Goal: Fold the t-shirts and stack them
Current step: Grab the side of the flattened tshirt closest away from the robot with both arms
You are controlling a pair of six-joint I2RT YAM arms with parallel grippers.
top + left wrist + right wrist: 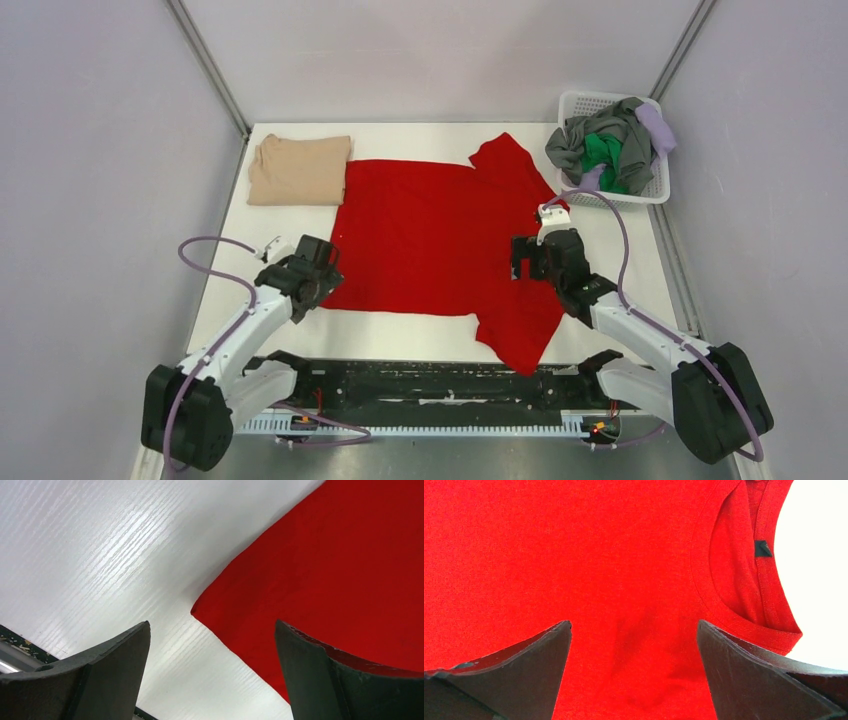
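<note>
A large red t-shirt [430, 235] lies spread flat across the middle of the white table, collar to the right. A folded beige t-shirt [298, 169] lies at the back left. My left gripper [322, 268] is open and empty just above the red shirt's near left hem corner [197, 611]. My right gripper [530, 258] is open and empty over the red shirt [574, 555] just beside the collar [744, 580]. Grey, green and lavender shirts [610, 145] are heaped in the basket.
A white mesh basket [655, 190] stands at the back right corner. Bare white table [100, 555] shows to the left of the red shirt and along its near edge. Grey walls enclose the table on three sides.
</note>
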